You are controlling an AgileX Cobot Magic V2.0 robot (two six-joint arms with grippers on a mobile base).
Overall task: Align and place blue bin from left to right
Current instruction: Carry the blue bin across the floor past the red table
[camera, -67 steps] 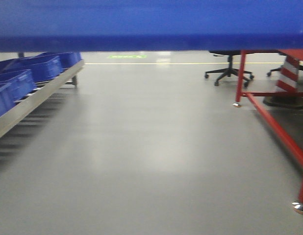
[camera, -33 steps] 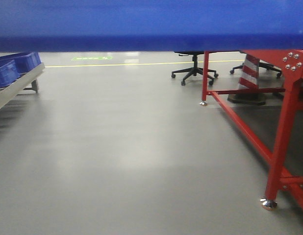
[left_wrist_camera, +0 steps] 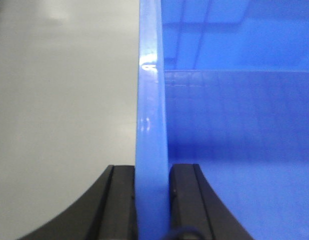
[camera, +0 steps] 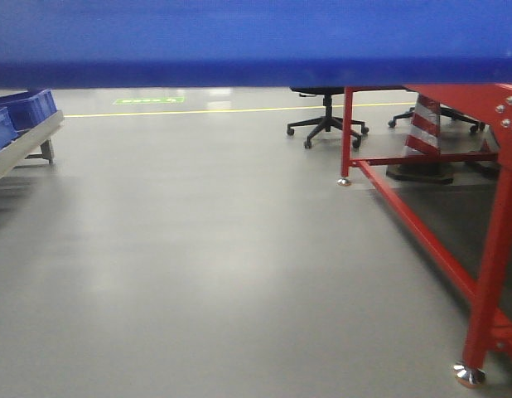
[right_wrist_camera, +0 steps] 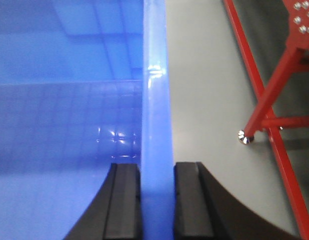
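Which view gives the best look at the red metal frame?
The exterior front-facing view: the red metal frame shows its legs, floor rail and chrome feet. The right wrist view catches only one leg, braces and a foot past the rim of the blue bin. The left wrist view shows none of it.

This is a factory or warehouse hall. The smooth grey floor (camera: 198, 249) carries a painted yellow line (camera: 239, 110). A red steel frame (camera: 422, 228) stands on levelling feet, and blue crates (camera: 32, 106) sit on a metal rack (camera: 26, 143).
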